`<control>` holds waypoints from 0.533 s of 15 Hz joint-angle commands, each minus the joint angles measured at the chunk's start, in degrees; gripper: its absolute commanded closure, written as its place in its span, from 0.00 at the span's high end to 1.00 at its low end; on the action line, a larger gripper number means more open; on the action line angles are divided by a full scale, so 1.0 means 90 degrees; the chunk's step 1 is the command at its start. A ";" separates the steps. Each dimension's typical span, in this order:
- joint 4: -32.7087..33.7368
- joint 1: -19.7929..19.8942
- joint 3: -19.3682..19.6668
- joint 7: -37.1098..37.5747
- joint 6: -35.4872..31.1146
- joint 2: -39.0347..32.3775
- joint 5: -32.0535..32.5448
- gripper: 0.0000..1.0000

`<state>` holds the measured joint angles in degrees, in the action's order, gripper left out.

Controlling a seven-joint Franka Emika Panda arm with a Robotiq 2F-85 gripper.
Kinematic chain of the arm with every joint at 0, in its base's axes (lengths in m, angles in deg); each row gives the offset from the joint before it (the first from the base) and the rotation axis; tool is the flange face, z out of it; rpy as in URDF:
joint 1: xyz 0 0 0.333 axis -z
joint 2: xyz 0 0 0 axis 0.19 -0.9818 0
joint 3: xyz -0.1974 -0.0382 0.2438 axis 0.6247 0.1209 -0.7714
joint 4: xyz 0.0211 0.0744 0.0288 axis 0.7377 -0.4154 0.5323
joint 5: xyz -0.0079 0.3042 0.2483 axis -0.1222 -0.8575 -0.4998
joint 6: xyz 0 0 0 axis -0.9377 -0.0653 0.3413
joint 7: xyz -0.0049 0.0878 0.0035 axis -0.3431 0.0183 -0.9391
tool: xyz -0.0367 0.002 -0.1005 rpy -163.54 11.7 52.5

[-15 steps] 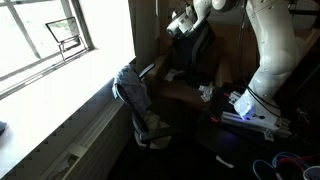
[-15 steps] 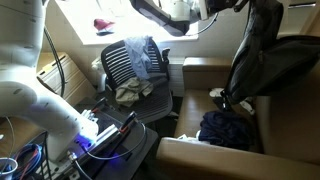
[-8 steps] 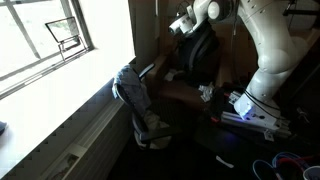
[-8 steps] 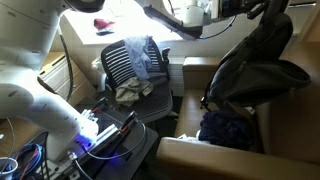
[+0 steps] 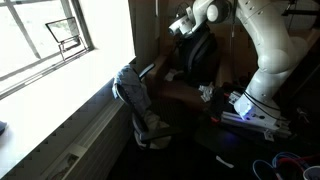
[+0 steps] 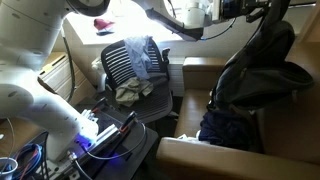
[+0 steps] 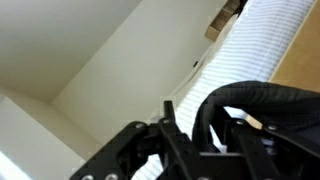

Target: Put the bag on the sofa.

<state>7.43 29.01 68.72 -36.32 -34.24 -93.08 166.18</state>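
Observation:
The black bag (image 6: 262, 78) hangs against the high back of the brown sofa (image 6: 198, 70), above the seat. Its dark mass (image 5: 200, 55) also shows in an exterior view, just under my gripper (image 5: 190, 30). In the wrist view my gripper (image 7: 205, 113) comes up from the bottom edge. The bag's curved black handle (image 7: 262, 92) loops between the fingers. The jaws stand apart, with light showing beside the strap, so the gripper is open and not clamping it.
A dark blue bundle of cloth (image 6: 225, 130) lies on the sofa seat below the bag. A swivel chair with a grey-blue garment (image 6: 135, 65) stands beside the sofa arm. The arm's base (image 6: 95, 135) glows blue among cables. A bright window (image 5: 50, 40) lines one wall.
The bag hung tall and narrow from the gripper a second ago. It still hangs against the sofa back. The jaws have come apart from the handle.

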 commanded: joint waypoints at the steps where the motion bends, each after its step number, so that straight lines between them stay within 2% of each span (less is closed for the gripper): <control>1: 0.0021 0.0255 -0.0213 -0.0505 -0.0997 0.0014 -0.0504 0.22; 2: 0.0224 0.0385 -0.0253 -0.0583 -0.1348 -0.0237 -0.0716 0.26; 3: 0.0332 0.0499 -0.0270 -0.0709 -0.1685 -0.0402 -0.0921 0.25; 5: 0.0582 0.0768 -0.0271 -0.1068 -0.2407 -0.0717 -0.1361 0.11; 6: 0.0833 0.1029 -0.0433 -0.1426 -0.2640 -0.0928 -0.1494 0.03; 8: 0.1356 0.1268 -0.0543 -0.2327 -0.2751 -0.1416 -0.1925 0.00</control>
<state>10.72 36.33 66.30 -46.08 -56.68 -99.74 153.56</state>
